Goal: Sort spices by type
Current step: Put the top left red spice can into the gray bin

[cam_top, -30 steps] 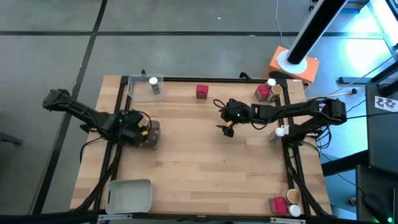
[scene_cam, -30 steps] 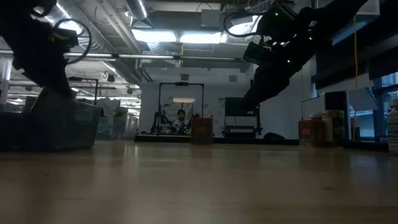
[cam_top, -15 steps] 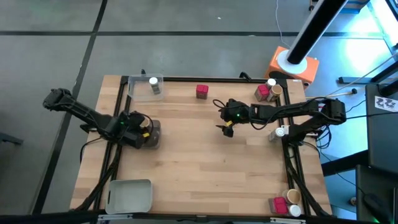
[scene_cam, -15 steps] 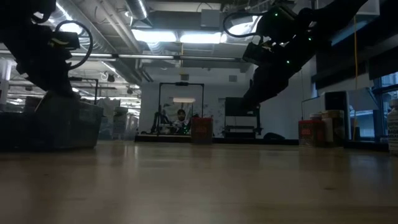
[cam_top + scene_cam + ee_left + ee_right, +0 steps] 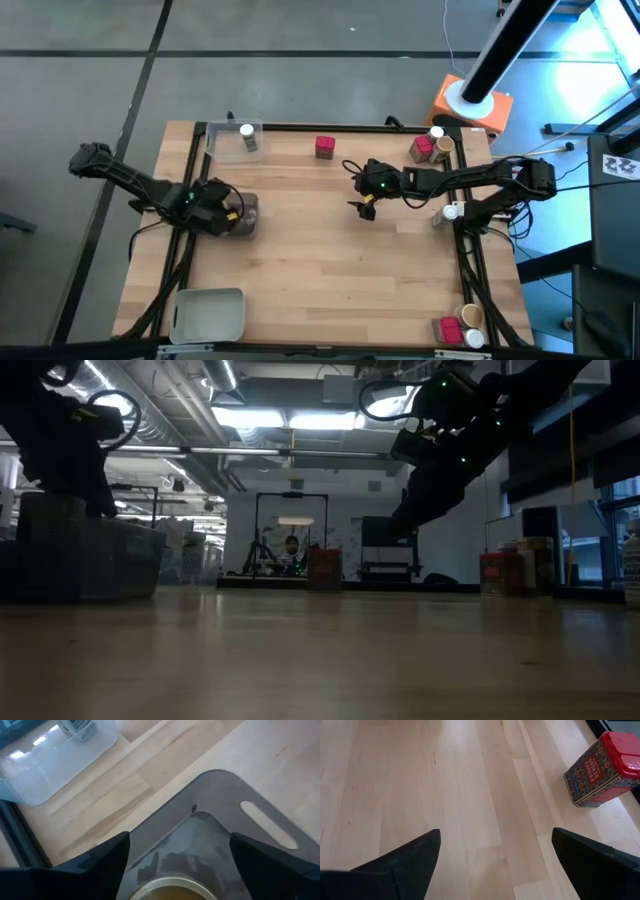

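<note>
My left gripper point(image 5: 222, 211) hangs open just above the dark grey tray point(image 5: 243, 216) at the table's left side. A tan-lidded jar point(image 5: 172, 890) stands in that tray, below and between the spread fingers, apart from both. In the low view the jar point(image 5: 50, 515) rises above the tray wall. My right gripper point(image 5: 364, 206) hovers open over bare wood at mid-table. A red tin point(image 5: 325, 147) stands by the far edge and shows in the right wrist view point(image 5: 600, 770). A white-lidded jar point(image 5: 246, 135) stands in the clear tray point(image 5: 232, 143).
A red tin point(image 5: 422, 148), a tan-lidded jar point(image 5: 442, 147) and a white-lidded jar point(image 5: 436, 131) cluster at the far right corner. Another white-lidded jar point(image 5: 452, 211) stands by the right edge. Three more containers point(image 5: 462, 326) sit at the near right corner. A pale tray point(image 5: 208, 313) lies near left.
My left gripper has opened wider above the grey tray, and the tan-lidded jar now stands uncovered in it. The right arm has kept still.
</note>
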Controlling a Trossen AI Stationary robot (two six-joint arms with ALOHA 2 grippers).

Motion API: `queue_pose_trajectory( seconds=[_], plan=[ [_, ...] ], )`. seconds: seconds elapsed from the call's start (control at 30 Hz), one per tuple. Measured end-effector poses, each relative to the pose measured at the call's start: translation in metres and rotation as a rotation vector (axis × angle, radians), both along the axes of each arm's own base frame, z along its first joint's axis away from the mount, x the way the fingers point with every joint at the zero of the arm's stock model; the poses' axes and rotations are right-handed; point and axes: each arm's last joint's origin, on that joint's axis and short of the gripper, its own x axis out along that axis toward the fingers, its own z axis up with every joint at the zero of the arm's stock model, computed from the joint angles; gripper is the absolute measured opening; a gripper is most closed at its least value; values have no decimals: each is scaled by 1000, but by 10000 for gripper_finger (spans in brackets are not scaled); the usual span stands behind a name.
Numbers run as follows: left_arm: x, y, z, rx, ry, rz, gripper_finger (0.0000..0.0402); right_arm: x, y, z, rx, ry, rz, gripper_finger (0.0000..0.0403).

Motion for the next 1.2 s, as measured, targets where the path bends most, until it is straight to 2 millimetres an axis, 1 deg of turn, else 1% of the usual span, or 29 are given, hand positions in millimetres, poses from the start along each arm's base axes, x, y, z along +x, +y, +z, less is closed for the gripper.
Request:
queue_pose_trajectory(
  seconds=[0.17,0.23,0.3,0.37,0.47,0.53,0.63,0.73,0.8,0.93,1.0,1.07,1.2],
  plan=[
    [-6,2,10,-25,-78,-19,328,-1,0,-1,6,8,-4,381],
    [-1,1,26,-14,-159,-63,328,0,0,0,22,0,-18,381],
    [6,-1,42,44,-252,-132,328,1,0,1,21,-3,-20,381],
    [17,-4,55,123,-344,-214,329,1,-3,8,6,-4,-38,381],
    [33,-6,66,225,-425,-298,329,-7,-8,29,-10,-22,-83,381],
    [43,-5,65,269,-436,-330,329,-17,-12,42,-5,-19,-130,381],
    [58,-1,57,302,-419,-374,329,-36,-22,57,-4,6,-201,381],
    [71,7,47,304,-394,-386,329,-57,-35,69,-18,15,-295,381],
    [79,13,40,303,-351,-368,329,-69,-46,72,-11,27,-369,381],
    [92,25,29,320,-292,-325,329,-85,-71,71,4,45,-499,381],
    [96,31,23,326,-252,-312,329,-86,-81,69,19,35,-518,381],
    [100,37,19,322,-235,-303,329,-84,-88,67,45,5,-501,381],
    [106,44,11,300,-206,-298,329,-69,-95,65,57,-85,-376,381]
  ],
)
